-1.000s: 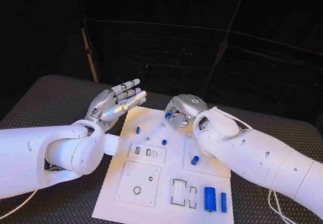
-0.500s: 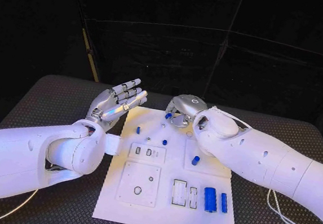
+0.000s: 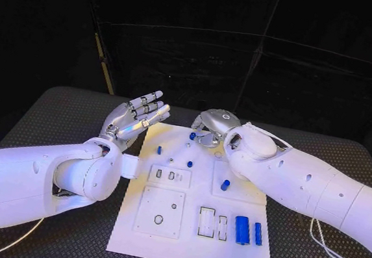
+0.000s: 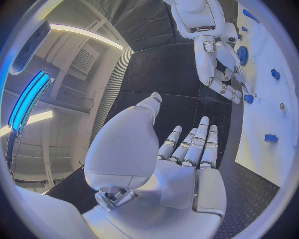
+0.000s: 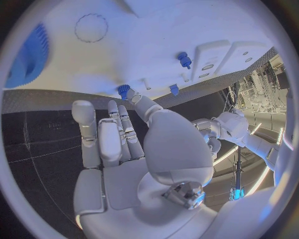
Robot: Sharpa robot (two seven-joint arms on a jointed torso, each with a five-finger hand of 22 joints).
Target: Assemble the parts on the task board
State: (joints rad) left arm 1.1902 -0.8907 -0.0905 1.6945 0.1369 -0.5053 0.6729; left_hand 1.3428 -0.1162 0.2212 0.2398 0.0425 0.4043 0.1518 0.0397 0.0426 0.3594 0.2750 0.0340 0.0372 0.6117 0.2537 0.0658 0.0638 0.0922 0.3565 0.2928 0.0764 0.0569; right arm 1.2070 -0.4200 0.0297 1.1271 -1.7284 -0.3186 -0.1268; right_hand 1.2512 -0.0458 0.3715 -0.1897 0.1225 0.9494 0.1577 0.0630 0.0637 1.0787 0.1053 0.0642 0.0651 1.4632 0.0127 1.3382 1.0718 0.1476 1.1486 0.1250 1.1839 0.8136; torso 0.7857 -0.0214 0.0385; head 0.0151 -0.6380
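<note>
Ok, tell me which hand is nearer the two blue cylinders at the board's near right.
Right, narrowly. Both hands sit at the far end from the blue cylinders: right hand over the board's far edge, left hand off its left side.

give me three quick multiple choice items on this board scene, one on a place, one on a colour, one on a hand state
1. Where is the left hand?
A. past the task board's left edge
B. flat on the board's middle
C. under the table

2. What colour are the two cylinders lying at the task board's near right?
A. red
B. blue
C. green

3. How is the left hand?
A. holding a part
B. fist closed
C. open, fingers straight, holding nothing

A: the head view shows it raised beside the board's left edge.
B: both are blue.
C: the left wrist view shows a bare palm.
</note>
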